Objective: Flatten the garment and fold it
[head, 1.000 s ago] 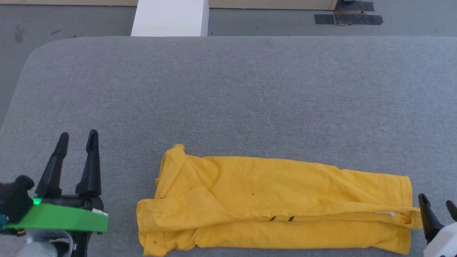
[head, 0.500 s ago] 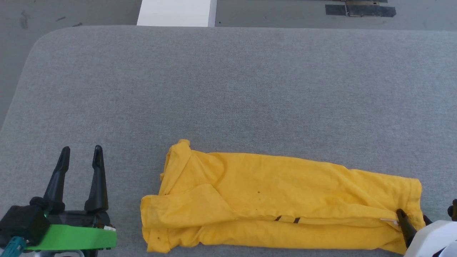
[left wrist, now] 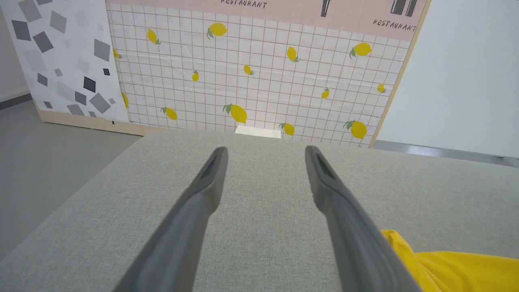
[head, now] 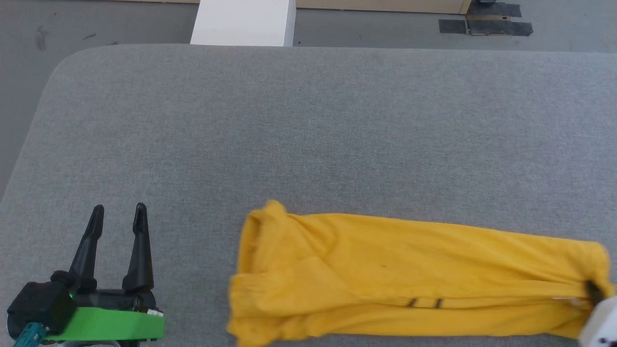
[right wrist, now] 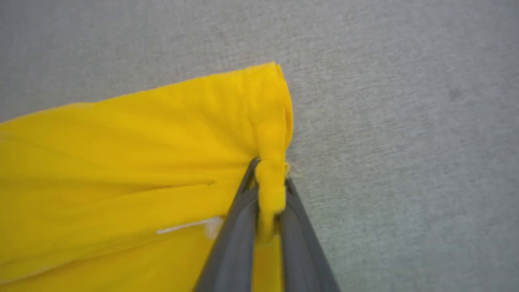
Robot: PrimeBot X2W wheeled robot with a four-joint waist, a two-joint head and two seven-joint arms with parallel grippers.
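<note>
Right wrist view: pinch on bunched garment (right wrist: 142, 154) corner by right gripper (right wrist: 271, 178). Head view: spread left gripper (head: 119, 208) well apart; garment yellow, folded lengthwise, wrinkled, on table (head: 308, 120).

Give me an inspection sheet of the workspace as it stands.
Surface: grey fabric table, rounded far-left corner.
Job's things: yellow shirt, lying as a long wrinkled band near the front edge.
Clutter: nothing seen.
Grippers: left gripper open, left of the shirt and apart from it; right gripper shut on the shirt's right end, fingers pinching bunched cloth.
Cables: nothing seen.
Surroundings: white block and black tape on the floor beyond the table; lemon-print panel behind.
</note>
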